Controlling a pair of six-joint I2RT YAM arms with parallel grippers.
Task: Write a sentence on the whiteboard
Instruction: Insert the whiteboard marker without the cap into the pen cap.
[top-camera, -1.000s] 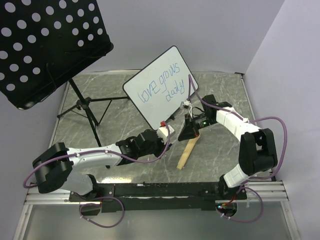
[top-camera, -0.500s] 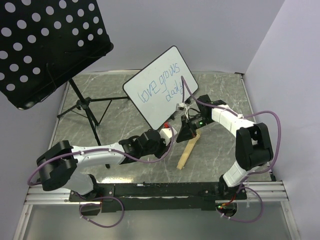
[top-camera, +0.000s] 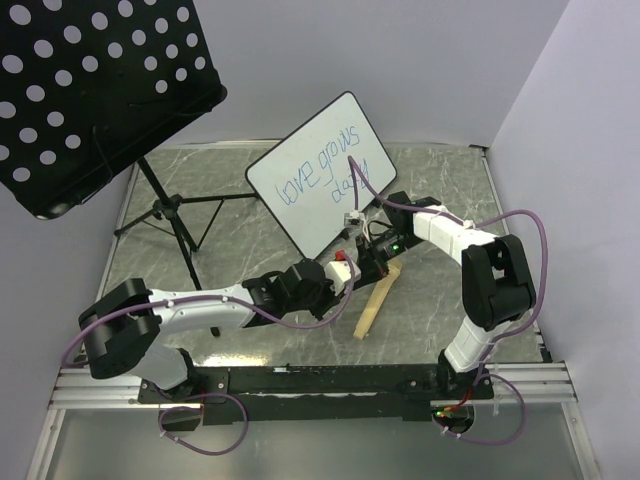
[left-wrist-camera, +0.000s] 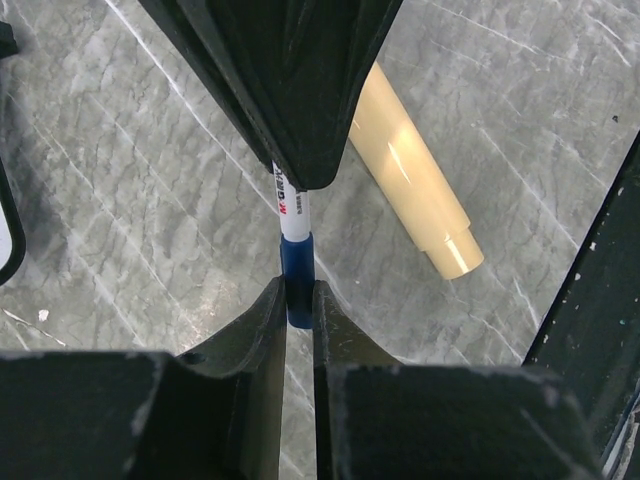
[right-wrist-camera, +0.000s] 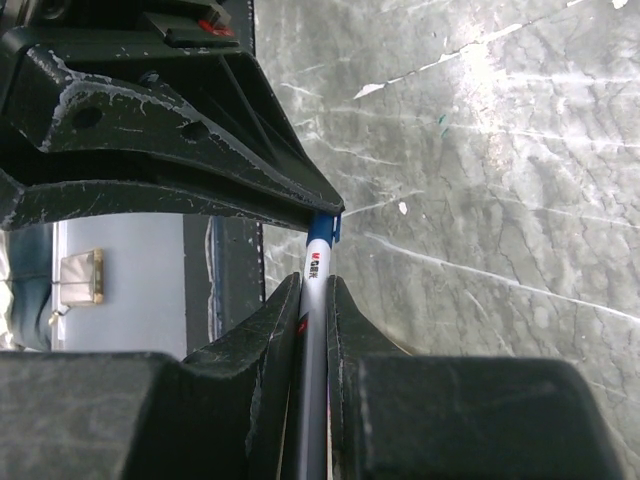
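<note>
Near the middle of the desk, the left gripper (left-wrist-camera: 298, 300) pinches the blue cap (left-wrist-camera: 297, 262) of a marker (left-wrist-camera: 291, 200), its two fingers closed against the cap's sides. The right gripper (right-wrist-camera: 313, 290) faces it from the other end, its fingers clamped on the marker's silvery barrel just behind the cap. The two sets of fingertips almost meet, with only a short length of barrel and cap showing between them. In the top view the two grippers come together a little above the grey marbled desk (top-camera: 250, 230), the left arm reaching in from the near left corner and the right arm bent in from the right edge.

Just beside the grippers, toward the near edge, a pale wooden stick (top-camera: 373, 302) lies flat on the desk.

Beyond the grippers, toward the far edge, the whiteboard (top-camera: 290, 215) stands tilted, one corner raised toward the back wall. The sentence (top-camera: 325, 168) is on it in thin blue handwriting, "love grows" above "daily"; the right arm's cable crosses the end of the lower line.

At the far left corner a black perforated music stand (top-camera: 90, 90) rises on tripod legs, one leg reaching to the board's edge.
</note>
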